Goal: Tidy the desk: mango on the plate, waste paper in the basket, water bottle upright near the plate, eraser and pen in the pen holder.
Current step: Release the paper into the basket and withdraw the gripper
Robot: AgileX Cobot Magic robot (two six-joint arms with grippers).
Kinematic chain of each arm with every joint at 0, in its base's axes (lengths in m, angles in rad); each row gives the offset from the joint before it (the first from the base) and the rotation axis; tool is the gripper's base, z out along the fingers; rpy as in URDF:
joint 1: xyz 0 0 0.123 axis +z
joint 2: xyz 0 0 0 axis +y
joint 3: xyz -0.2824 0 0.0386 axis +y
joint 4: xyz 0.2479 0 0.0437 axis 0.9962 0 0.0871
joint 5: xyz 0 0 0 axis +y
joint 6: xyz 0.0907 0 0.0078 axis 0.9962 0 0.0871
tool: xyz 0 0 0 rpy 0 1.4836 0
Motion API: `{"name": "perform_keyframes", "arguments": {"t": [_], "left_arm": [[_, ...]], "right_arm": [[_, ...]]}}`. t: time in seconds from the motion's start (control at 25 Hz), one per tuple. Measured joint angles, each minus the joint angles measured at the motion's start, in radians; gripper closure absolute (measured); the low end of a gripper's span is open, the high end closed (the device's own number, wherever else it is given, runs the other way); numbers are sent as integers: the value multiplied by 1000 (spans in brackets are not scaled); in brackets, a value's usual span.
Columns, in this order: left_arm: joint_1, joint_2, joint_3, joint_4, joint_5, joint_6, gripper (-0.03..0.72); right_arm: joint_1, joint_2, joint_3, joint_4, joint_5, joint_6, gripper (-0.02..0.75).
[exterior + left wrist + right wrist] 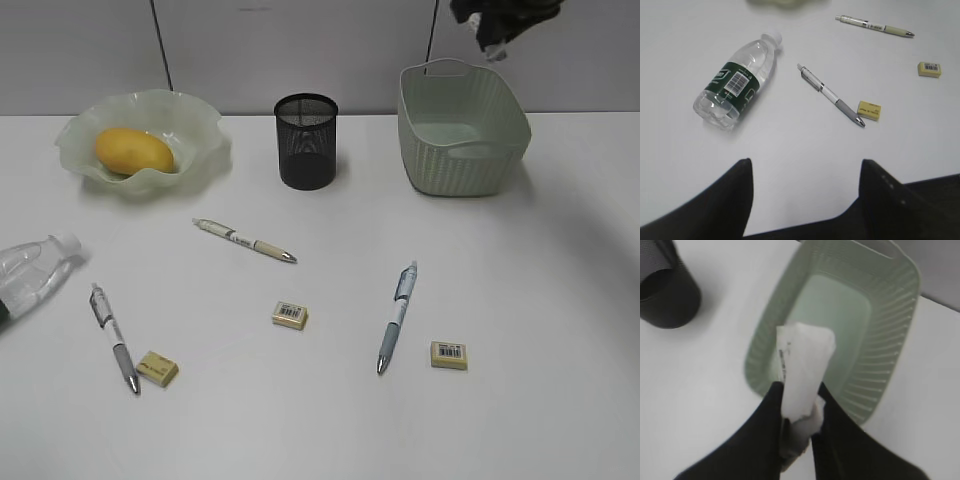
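Pinching the waste paper [802, 375] betw. closed jaws, R gripper [801, 412] hangs above the basket [890, 355]. L gripper [805, 170] w/ jaws wide apart, empty, over the desk [520, 300] nr the water bottle [737, 80], lying on its side. Mango [133, 150] sits on the plate [200, 125]; pen holder [306, 140] upright betw. plate & basket.

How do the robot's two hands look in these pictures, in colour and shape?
Both are black. The left hand shows two fingers that taper to narrow tips, seen from the left wrist. The right hand has the same dark, tapering fingers. In the exterior view it is a dark shape with a small pale patch. No markings are readable.
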Motion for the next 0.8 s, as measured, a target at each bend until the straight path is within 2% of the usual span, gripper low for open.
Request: {"name": "perform_keyframes", "arguments": {"t": [0.2, 0.48, 0.56, 0.64, 0.68, 0.8], "left_arm": [[0, 0, 0, 0, 0, 0, 186], [0, 0, 0, 1, 0, 0, 192], [0, 0, 0, 1, 0, 0, 193], [0, 0, 0, 1, 0, 0, 193], [0, 0, 0, 1, 0, 0, 193], [0, 0, 0, 1, 0, 0, 197]], "right_arm": [[-95, 41, -1, 55, -71, 10, 607], [-99, 131, -1, 96, -196, 34, 591], [-99, 155, -1, 118, -224, 38, 480], [-99, 169, -1, 129, -231, 40, 256], [-99, 174, -1, 132, -232, 40, 180], [-99, 175, -1, 137, -232, 40, 121]]}}
